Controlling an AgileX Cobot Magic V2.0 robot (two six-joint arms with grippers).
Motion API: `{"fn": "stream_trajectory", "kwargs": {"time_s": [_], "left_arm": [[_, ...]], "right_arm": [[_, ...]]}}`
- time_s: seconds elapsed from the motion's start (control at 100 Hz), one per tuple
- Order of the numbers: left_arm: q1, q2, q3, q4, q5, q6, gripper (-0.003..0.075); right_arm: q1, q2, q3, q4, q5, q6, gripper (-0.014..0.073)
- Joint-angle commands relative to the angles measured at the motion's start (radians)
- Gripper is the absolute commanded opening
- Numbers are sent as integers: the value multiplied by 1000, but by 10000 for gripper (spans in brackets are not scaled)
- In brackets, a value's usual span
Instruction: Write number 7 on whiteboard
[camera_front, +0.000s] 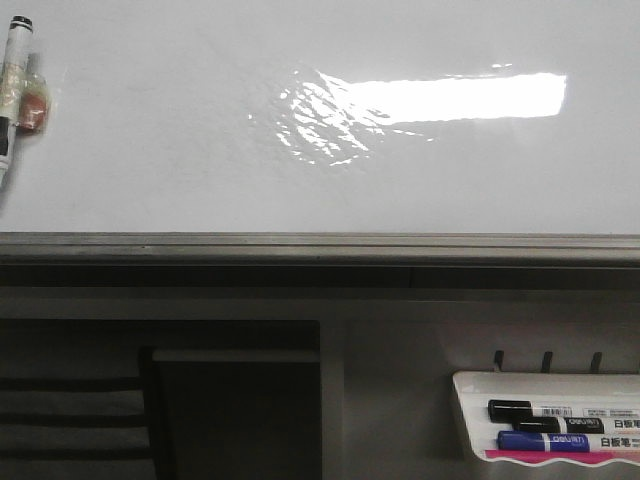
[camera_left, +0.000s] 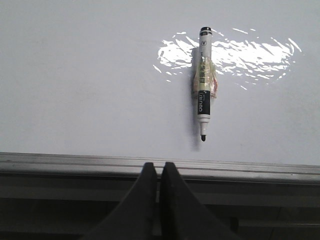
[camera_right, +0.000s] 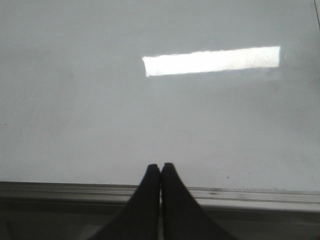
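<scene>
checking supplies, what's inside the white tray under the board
The white tray holds three capped markers lying flat: two black markers and, nearer the camera, a blue marker. The tray runs off the frame's right edge, so the rest of its contents cannot be seen.

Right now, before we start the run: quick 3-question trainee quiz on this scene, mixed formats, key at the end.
1. True or false: a 7 is already drawn on the whiteboard.
2. Multiple choice: the taped marker on the board is A) gripped by the left gripper, B) lying loose on the board with no gripper on it, C) in the marker tray.
3. Fill in: both the left gripper and the right gripper have their fingers ____.

Key: 1 false, no stroke shows on the board; 2 B; 3 shut, holding nothing.
</scene>
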Motion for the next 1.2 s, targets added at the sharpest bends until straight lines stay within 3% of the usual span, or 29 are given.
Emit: {"fn": "stream_trajectory", "kwargs": {"time_s": [0.0, 0.75, 1.19], "left_arm": [[1, -27, 33, -10, -86, 1, -20], [1, -27, 33, -10, -88, 1, -20], [1, -27, 5, -1, -194, 1, -20]], "right_arm": [[-8, -19, 30, -13, -77, -3, -71], [-8, -19, 30, -13, -85, -3, -71], [-8, -19, 1, -12, -93, -3, -71]]}}
